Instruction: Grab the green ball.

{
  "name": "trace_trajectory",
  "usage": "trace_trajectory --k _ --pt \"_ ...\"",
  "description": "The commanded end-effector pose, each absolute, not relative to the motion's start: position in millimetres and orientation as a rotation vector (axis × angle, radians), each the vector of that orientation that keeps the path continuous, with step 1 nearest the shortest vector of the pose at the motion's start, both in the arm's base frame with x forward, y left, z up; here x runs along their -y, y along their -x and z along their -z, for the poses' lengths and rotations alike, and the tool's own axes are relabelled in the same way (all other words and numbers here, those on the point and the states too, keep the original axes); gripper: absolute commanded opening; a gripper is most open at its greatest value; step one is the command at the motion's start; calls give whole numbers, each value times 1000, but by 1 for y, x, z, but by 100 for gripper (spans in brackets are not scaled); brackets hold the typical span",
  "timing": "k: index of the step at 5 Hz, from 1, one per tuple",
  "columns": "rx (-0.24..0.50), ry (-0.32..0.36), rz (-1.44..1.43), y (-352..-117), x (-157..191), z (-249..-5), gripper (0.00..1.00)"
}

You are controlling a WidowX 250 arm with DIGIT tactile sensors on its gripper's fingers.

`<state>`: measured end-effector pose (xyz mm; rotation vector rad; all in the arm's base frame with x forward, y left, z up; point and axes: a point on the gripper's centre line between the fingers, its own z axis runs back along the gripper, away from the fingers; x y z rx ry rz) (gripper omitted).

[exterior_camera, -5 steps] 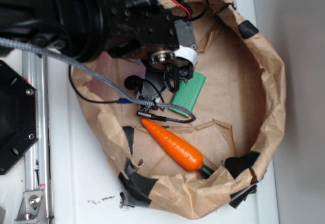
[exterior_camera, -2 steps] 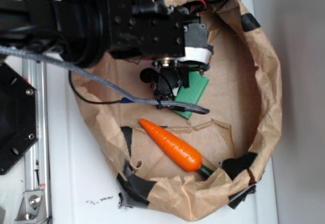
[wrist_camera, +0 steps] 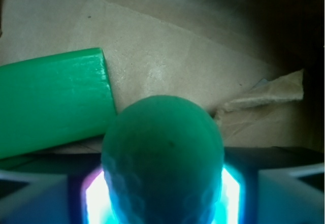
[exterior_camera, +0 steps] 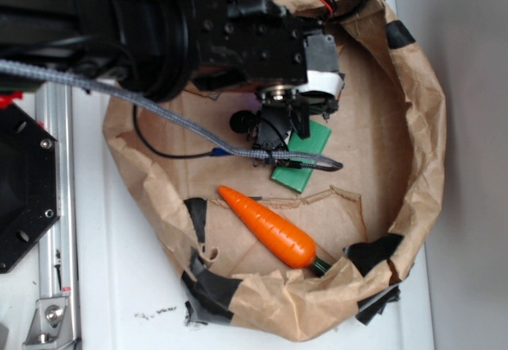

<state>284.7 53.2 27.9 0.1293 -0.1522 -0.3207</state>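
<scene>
Gripper (exterior_camera: 279, 132) holds the ball (wrist_camera: 162, 160) between its jaws, over the bag floor.

Exterior view: the arm (exterior_camera: 159, 36) reaches into the paper bag (exterior_camera: 413, 175), and the gripper hangs over the near end of the green block (exterior_camera: 305, 159); the ball itself is hidden under the black hardware, so this view cannot tell how the jaws stand. A carrot (exterior_camera: 270, 227) lies apart, lower in the bag. Wrist view: the ball fills the gap between the jaws, lit pads pressing it on both sides, with the block just beside it to the left and brown paper beyond. The grab looks made; what seems left is lifting the ball clear and keeping it from slipping.
</scene>
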Motion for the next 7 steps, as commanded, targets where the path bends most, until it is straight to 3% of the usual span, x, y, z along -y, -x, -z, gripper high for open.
trace_trajectory --k 1,2,3,4,5,6,7 --pt "175 -165 308 -293 -59 -34 0" --pt "213 -144 272 -290 -56 -57 0" --pt "303 -36 185 -282 -36 -107 0" --pt "247 -12 81 -279 -11 -157 0" --pt "195 -56 -41 -284 -13 -182 0" --pt "126 -47 -75 -287 -18 -169 0" --pt "116 -64 -90 -286 -21 -160 0"
